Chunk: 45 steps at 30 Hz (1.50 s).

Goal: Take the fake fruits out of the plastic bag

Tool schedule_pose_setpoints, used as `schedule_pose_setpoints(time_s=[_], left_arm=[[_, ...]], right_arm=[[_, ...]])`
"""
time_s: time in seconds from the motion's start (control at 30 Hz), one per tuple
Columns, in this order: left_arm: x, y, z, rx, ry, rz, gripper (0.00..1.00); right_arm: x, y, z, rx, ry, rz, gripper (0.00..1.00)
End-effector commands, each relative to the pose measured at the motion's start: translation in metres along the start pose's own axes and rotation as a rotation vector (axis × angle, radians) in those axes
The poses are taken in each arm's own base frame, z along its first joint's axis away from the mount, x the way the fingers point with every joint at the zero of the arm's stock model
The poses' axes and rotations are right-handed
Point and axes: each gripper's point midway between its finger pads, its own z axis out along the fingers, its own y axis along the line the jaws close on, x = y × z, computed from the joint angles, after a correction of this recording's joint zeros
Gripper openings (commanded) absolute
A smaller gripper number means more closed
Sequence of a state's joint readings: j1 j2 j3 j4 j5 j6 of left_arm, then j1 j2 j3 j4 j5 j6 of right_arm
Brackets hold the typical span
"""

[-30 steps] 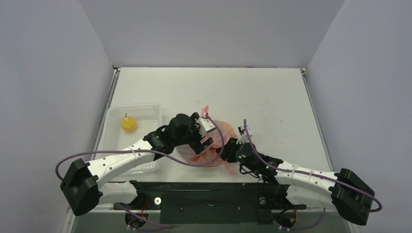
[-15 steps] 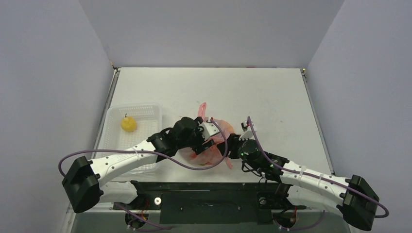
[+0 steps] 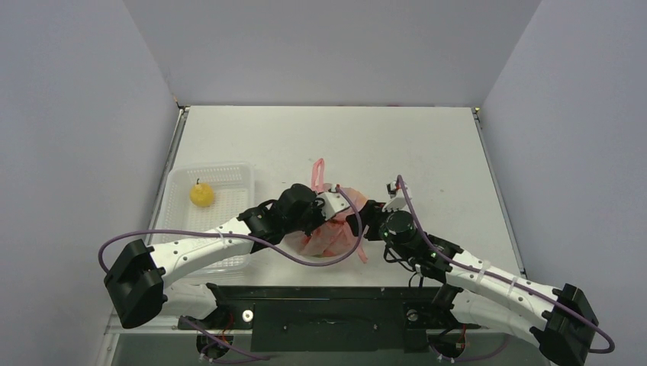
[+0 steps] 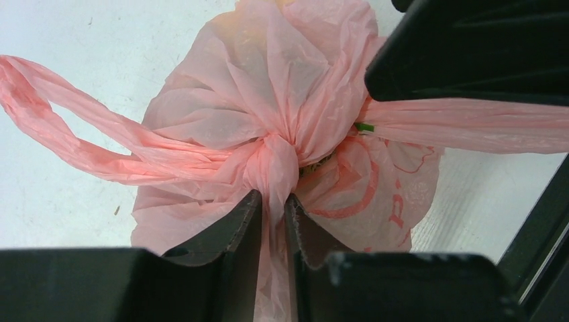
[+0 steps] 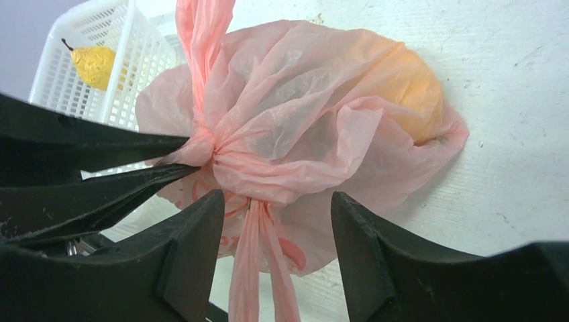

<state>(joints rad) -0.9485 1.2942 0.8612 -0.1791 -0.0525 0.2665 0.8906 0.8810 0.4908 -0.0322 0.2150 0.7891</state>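
**Top view.** Change noted: my right claw [image 3: 365, 219] is now reaching farther from its base than a second ago, up against the right side of the bag [image 3: 328, 238]. My left claw [image 3: 326, 210] is sitting lower over the bag, and one handle loop [image 3: 317, 171] is standing taller. My reading is that only my left claw is closing to open the tied mouth, and nothing is coming out of the bag yet. One yellow fruit [image 3: 201, 194] is lying in the tray [image 3: 229, 169] at the left of the table [image 3: 397, 145].

**Left wrist view.** My left claw is clamping its fingers [image 4: 235, 221] on the twisted film just under the knot [image 4: 272, 164]. The bag is bulging directly beyond the tips. A handle strand [image 4: 470, 124] is stretching off to the right, under a finger of my right claw.

**Right wrist view.** My right claw is holding its fingers [image 5: 194, 248] apart and gripping nothing. The strand is running down between them and appears to be touching neither. The bag is lying just past the tips. An orange fruit [image 5: 409, 87] is showing through the film on the far side, still inside.
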Motion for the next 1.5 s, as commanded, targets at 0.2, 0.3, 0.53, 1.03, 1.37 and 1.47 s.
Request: schedule_pose_setpoints(time_s=[0.2,0.3,0.53,1.03,1.37,1.47], left_arm=[[-0.048,-0.010,0.001,0.063,-0.190,-0.052,0.05],[-0.047,-0.019,0.004,0.104,-0.189,-0.069,0.03],[-0.057,-0.027,0.012,0.150,-0.220,-0.103,0.00],[-0.089,0.037,0.029,-0.056,-0.273,-0.268,0.00],[-0.135,0.136,0.091,-0.174,-0.291,-0.410,0.00],[-0.123,0.150,0.119,-0.157,-0.217,-0.455,0.00]], right_arm=[[-0.026,0.018,0.013,-0.053,-0.005,-0.009,0.58],[-0.020,0.008,0.017,-0.006,0.030,-0.079,0.58],[-0.019,-0.003,0.023,0.053,0.035,-0.128,0.58],[-0.084,-0.013,0.051,0.176,-0.070,-0.086,0.00],[-0.205,-0.043,0.118,0.126,-0.197,0.102,0.00],[-0.223,-0.067,0.140,0.123,-0.180,0.133,0.00]])
